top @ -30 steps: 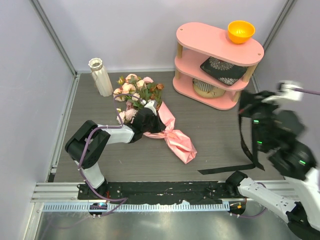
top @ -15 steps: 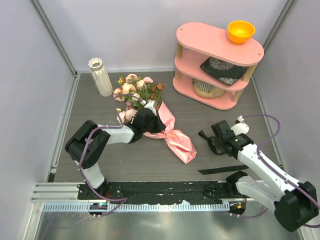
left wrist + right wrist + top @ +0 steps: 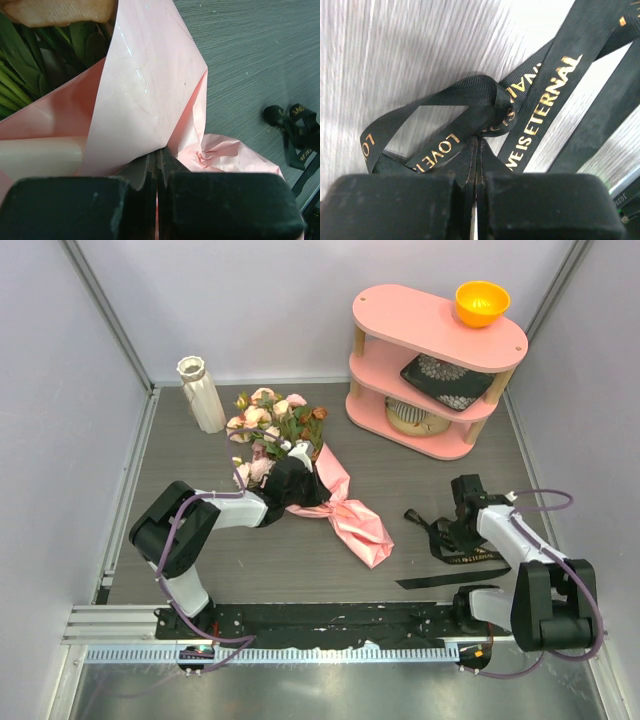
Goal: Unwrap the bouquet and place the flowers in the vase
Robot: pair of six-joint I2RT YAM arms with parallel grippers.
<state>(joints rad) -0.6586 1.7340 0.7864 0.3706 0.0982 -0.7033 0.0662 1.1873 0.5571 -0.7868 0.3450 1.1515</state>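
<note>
Since the earlier frame the right arm has swung down from high on the right and now lies low over the table [image 3: 420, 455]. The left arm and the bouquet [image 3: 285, 455] have not shifted.

Top view: the bouquet lies on its side in the middle of the table, heads pointing toward the far wall. The white vase [image 3: 203, 393] stands upright just beyond the heads, to their left and apart from them. The left gripper [image 3: 300, 480] rests on the bouquet where the flowers [image 3: 265, 420] meet the pink wrap [image 3: 355, 515], which trails loose toward the near right. The right gripper [image 3: 455, 530] sits on the black ribbon [image 3: 440, 578], well apart from the wrap. A pink shelf [image 3: 430, 345] with an orange bowl [image 3: 481, 302] stands at the far right.

Left wrist view: the left gripper [image 3: 157, 165] is clamped on an edge of the pink wrap [image 3: 150, 90]. Green stems [image 3: 30, 55] show inside the paper cone. The top view hides both this grip and the stems.

Right wrist view: the right gripper [image 3: 475, 150] is closed, apparently pinching the black ribbon [image 3: 485, 100] right at its knot. This view shows the gold lettering most clearly.

Judged by look, the wrap is light, thin and crinkly, likely to slip or tear, so it is best pulled by a free edge. The flowers look light with stiff stems and soft heads; the bundled stems below the leaves are the place to grasp them. The slim vase looks tippy.
</note>
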